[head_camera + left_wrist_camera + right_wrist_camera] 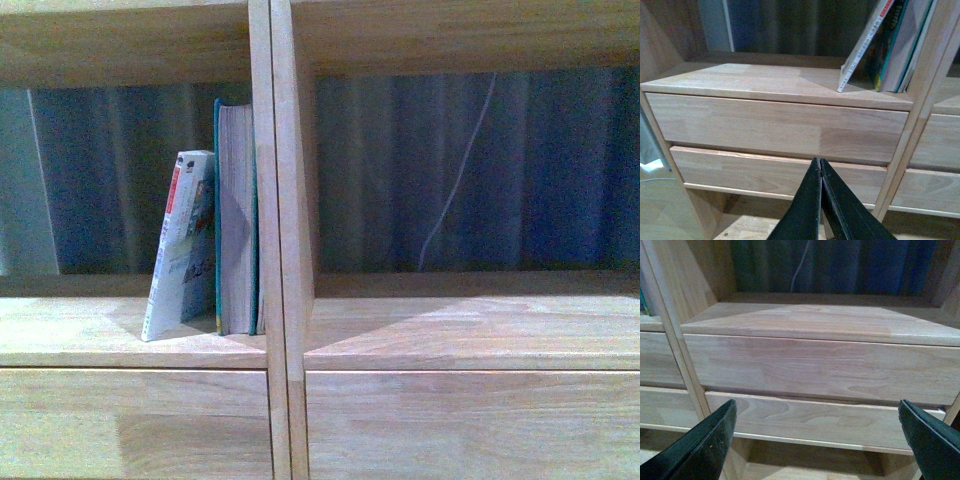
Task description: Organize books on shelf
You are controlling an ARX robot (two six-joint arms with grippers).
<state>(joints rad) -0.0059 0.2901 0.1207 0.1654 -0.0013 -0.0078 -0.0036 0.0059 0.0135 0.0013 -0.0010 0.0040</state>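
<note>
Shelf [130,335], books [890,45] above closed left fingers [821,172]

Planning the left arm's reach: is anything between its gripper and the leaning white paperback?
Nothing visible. The left gripper, jaws shut, sits in front of the drawer fronts, below the white paperback; open air lies between, and the shelf board beside it is bare.

Left gripper [821,165]: I see my two black fingers pressed together to a point, nothing between them
Right gripper [817,415]: my black fingers [705,445] sit wide apart at opposite edges of the wrist view, with nothing held
Arms: neither shows in my front view
Wrists: I can't judge their pose; only the fingers show in each wrist view
</note>
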